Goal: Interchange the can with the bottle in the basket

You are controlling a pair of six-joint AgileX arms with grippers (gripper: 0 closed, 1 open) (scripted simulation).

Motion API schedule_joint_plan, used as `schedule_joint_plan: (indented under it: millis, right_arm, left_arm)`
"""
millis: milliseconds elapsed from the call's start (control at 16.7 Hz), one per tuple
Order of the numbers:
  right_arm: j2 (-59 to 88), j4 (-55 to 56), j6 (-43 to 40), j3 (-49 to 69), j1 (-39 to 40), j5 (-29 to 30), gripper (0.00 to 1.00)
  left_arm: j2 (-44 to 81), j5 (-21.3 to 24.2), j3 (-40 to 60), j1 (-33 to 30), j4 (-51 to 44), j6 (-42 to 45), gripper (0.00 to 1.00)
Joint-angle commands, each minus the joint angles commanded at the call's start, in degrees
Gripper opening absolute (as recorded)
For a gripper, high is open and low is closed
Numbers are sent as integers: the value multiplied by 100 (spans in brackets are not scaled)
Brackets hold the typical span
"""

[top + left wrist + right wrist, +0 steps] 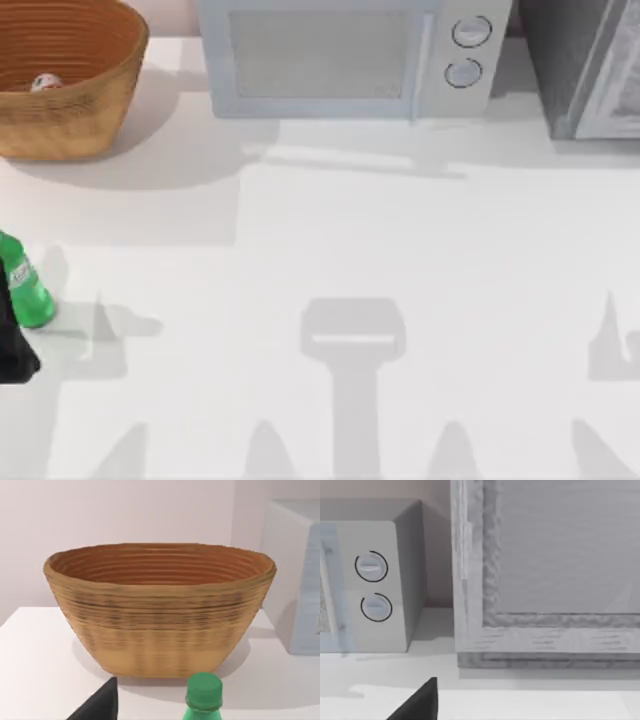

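Observation:
The green bottle (27, 285) stands upright on the table at the far left edge, outside the basket. My left gripper (12, 345) is just in front of it, open. One dark finger (97, 707) shows apart from the bottle's green cap (203, 692) in the left wrist view. The round wicker basket (95, 95) sits at the back left, and the white-and-red can (45, 83) lies low inside it. In the left wrist view the basket (160, 625) rises beyond the bottle and its wall hides the can. My right arm is parked off the right side, with a dark part of its gripper (417, 705) in the right wrist view.
A white microwave (345, 55) stands at the back centre, its two dials (372, 587) in the right wrist view. A grey cabinet (590, 65) fills the back right corner. Bare white table (350, 250) spreads across the middle and front.

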Motion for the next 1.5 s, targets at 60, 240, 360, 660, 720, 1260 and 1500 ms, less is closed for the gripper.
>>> schedule_joint_plan:
  millis: [60, 240, 360, 660, 720, 1260, 1500]
  right_arm:
    - [0, 0, 0, 0, 0, 0, 100]
    - [0, 0, 0, 0, 0, 0, 100]
    - [0, 0, 0, 0, 0, 0, 100]
    - [0, 0, 0, 0, 0, 0, 100]
    - [0, 0, 0, 0, 0, 0, 100]
    - [0, 0, 0, 0, 0, 0, 100]
    - [0, 0, 0, 0, 0, 0, 100]
  left_arm:
    - [0, 0, 0, 0, 0, 0, 100]
    - [120, 5, 151, 10, -45, 3, 100]
    - [430, 22, 525, 30, -167, 10, 100]
    - [1973, 134, 2250, 105, -808, 37, 100]
    - [2391, 166, 2699, 122, -986, 46, 100]
    - [7136, 535, 7619, 320, -3125, 210, 100]
    - [9459, 712, 9904, 418, -4230, 312, 100]
